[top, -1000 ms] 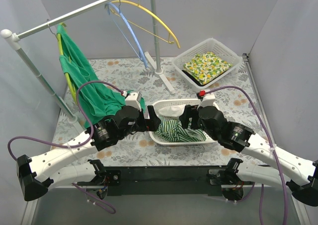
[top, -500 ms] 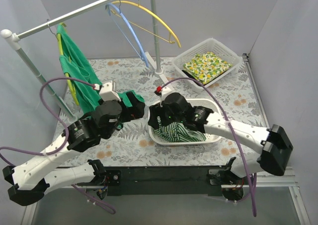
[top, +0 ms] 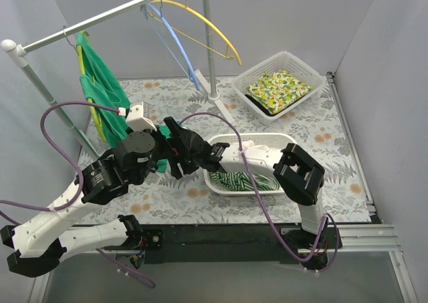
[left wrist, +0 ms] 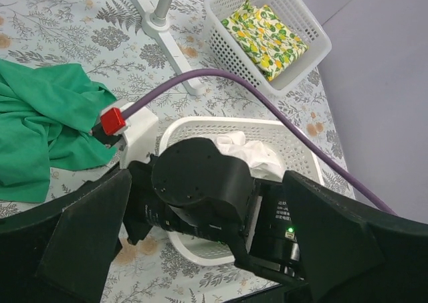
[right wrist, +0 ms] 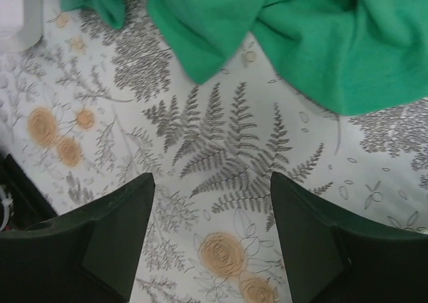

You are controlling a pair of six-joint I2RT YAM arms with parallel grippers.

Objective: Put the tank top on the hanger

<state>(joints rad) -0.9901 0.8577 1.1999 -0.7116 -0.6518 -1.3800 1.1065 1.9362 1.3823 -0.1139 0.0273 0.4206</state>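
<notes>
Although judged barely begun, leaves nearly everything to do: find the tank top [top: 244, 180] heaped in the white basket [top: 234, 189] at the middle of the overhead view, gripped by nothing, and the hanger [top: 175, 42] hooked bare on the rail [top: 100, 15] toward the upper left. Left to do: lift the garment, fetch the hanger, thread its shoulders through. Note the left gripper [left wrist: 207, 209] spread wide above the right arm [left wrist: 200, 182] and basket, holding nothing; likewise the right gripper [right wrist: 212, 229], spread wide over the fern-printed tablecloth [right wrist: 221, 149], just below the plain green garment [right wrist: 321, 42]. Expect limp, thin-striped cloth against a slim, rigid blue wire loop; lattice plastic for the basket.
</notes>
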